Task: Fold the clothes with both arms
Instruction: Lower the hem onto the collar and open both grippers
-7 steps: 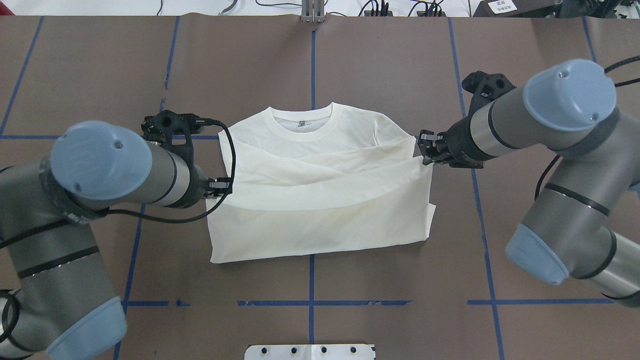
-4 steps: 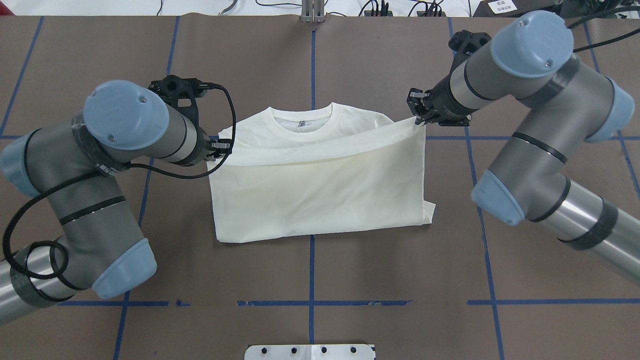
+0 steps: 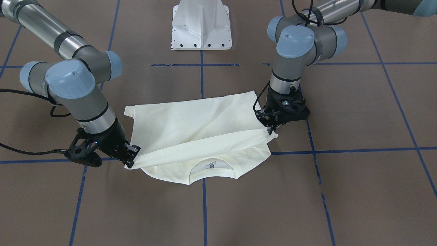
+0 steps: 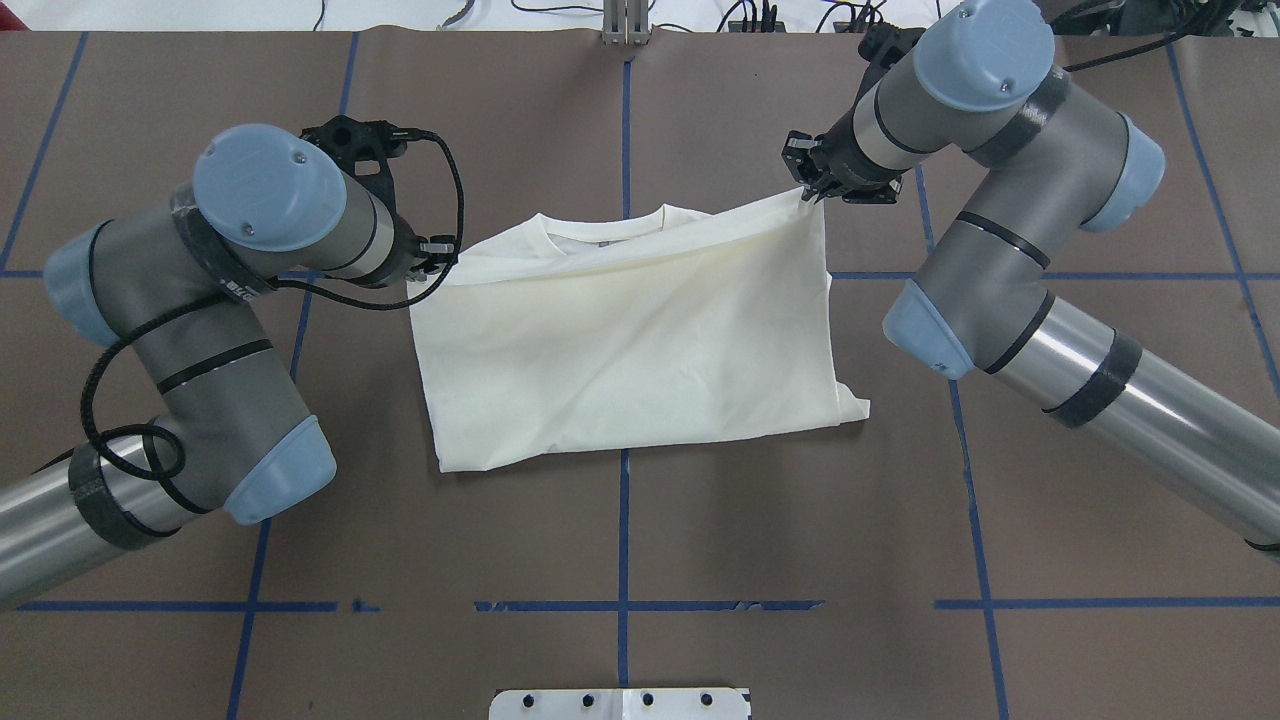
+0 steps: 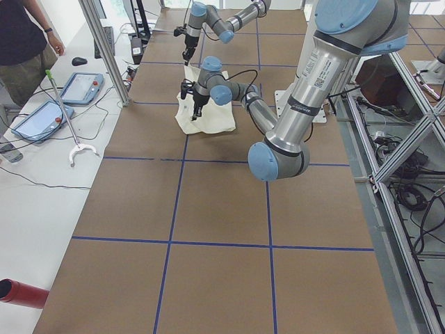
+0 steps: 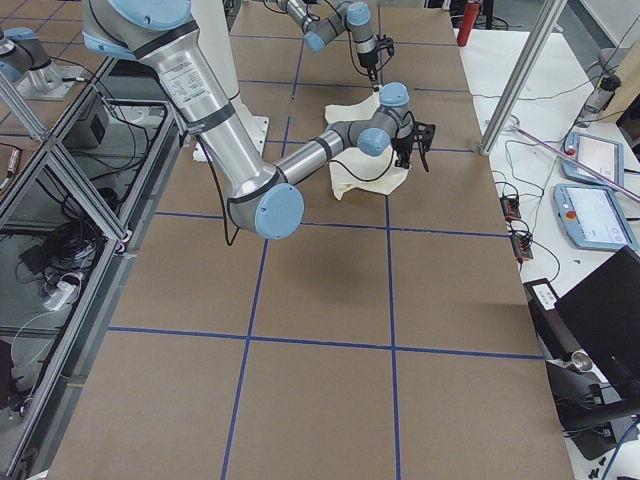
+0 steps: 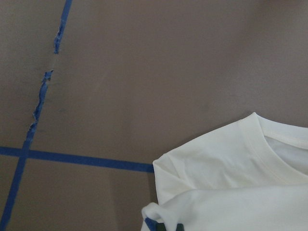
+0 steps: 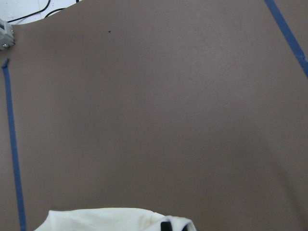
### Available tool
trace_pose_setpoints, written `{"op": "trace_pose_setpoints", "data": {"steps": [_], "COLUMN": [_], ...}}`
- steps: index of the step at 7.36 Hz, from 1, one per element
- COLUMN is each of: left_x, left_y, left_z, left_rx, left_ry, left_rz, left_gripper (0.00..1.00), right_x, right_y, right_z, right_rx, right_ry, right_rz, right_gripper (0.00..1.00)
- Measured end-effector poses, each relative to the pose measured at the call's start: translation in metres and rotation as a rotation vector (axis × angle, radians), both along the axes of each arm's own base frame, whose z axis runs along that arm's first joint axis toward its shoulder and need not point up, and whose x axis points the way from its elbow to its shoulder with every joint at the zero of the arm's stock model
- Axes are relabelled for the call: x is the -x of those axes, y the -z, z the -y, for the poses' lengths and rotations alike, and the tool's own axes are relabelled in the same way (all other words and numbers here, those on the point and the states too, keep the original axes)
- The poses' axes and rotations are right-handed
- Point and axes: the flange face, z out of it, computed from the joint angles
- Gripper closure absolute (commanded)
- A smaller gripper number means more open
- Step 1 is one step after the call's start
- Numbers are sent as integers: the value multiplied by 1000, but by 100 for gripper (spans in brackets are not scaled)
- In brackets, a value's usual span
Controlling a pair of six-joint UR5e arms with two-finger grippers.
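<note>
A cream shirt (image 4: pixel 630 340) is seen lying on the brown table (image 4: pixel 700 540), near its middle, across one of the blue tape lines (image 4: pixel 622 520). The lower part of the shirt is doubled over the upper part, so that a plain cream layer is turned upward. The free edge of that layer is stretched between the two hands, just short of the ribbed collar (image 3: pixel 211 171), which is left partly uncovered on the side far from the robot.

The left hand (image 4: pixel 440 255) is clenched on one corner of the layer, and the right hand (image 4: pixel 808 190) is clenched on the other corner. In each wrist view a bunch of cream cloth is seen pinched between dark fingertips at the bottom edge. The right corner is held further from the robot than the left, so the edge is set at a slant. Both hands are held low over the table, with the left arm (image 4: pixel 270 190) and right arm (image 4: pixel 1000 50) bent inward toward the shirt. The white pedestal base (image 3: pixel 201 24) is seen well apart from the cloth.
</note>
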Motion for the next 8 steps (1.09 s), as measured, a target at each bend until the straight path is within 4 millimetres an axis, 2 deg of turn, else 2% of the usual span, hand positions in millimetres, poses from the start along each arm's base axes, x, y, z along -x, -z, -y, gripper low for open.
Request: {"op": "trace_pose_setpoints", "data": {"steps": [1, 3, 6, 7, 8], "left_x": [-10, -18, -19, -19, -19], "left_y": [-10, -19, -15, -13, -12], "left_z": [10, 17, 22, 23, 23], "left_rx": [1, 0, -3, -4, -5], "left_ry": [4, 7, 14, 14, 14], "left_rz": [0, 0, -5, -6, -8], "left_gripper": [100, 100, 100, 100, 72], "right_x": [3, 8, 13, 14, 14], "right_y": [-10, -10, -4, -5, -5], "right_z": [5, 8, 9, 9, 9], "right_rx": [1, -2, -7, -9, -10], "right_ry": [-3, -4, -7, -8, -8], "right_rz": [-4, 0, 2, 0, 0], "right_gripper": [100, 100, 100, 90, 10]}}
